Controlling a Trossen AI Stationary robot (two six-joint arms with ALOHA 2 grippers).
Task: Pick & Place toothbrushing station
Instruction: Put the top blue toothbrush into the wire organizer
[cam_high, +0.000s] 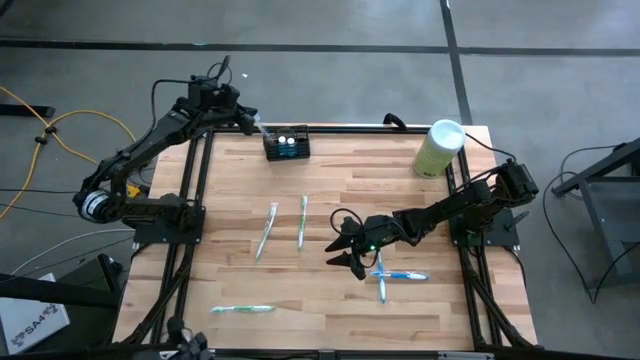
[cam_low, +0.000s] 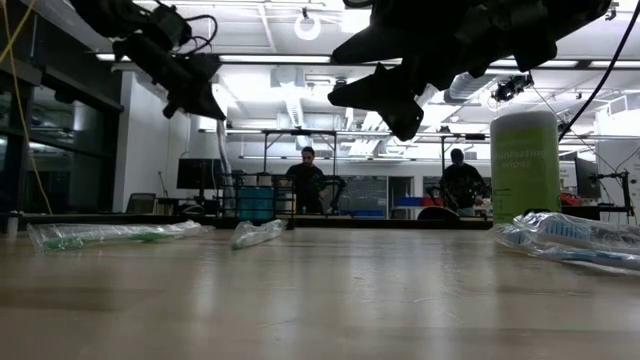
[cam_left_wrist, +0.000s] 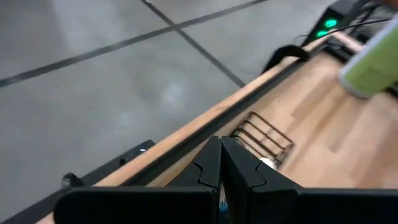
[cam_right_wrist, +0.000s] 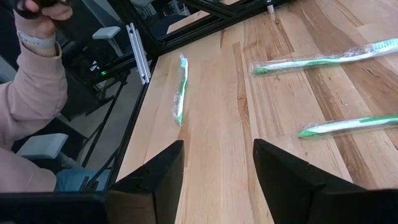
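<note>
The toothbrushing station (cam_high: 286, 146) is a small black slotted holder on the table's far edge, with blue and white bits showing in it; the left wrist view shows its wire frame (cam_left_wrist: 264, 138). My left gripper (cam_high: 256, 124) hangs shut just to its left, above the table's far rail. A thin bluish sliver (cam_left_wrist: 221, 206) shows between its fingers (cam_left_wrist: 208, 163); I cannot tell if anything is held. My right gripper (cam_high: 345, 252) hovers open over mid-table with nothing between its fingers (cam_right_wrist: 163, 168). Two wrapped blue toothbrushes lie crossed beside it.
Three wrapped green toothbrushes lie flat: two mid-table (cam_high: 266, 230) (cam_high: 302, 220), one near the front edge (cam_high: 242, 309). A pale green cylinder with a white lid (cam_high: 440, 148) stands at the far right. A person's pink sleeve (cam_right_wrist: 31, 81) shows beyond the table's edge.
</note>
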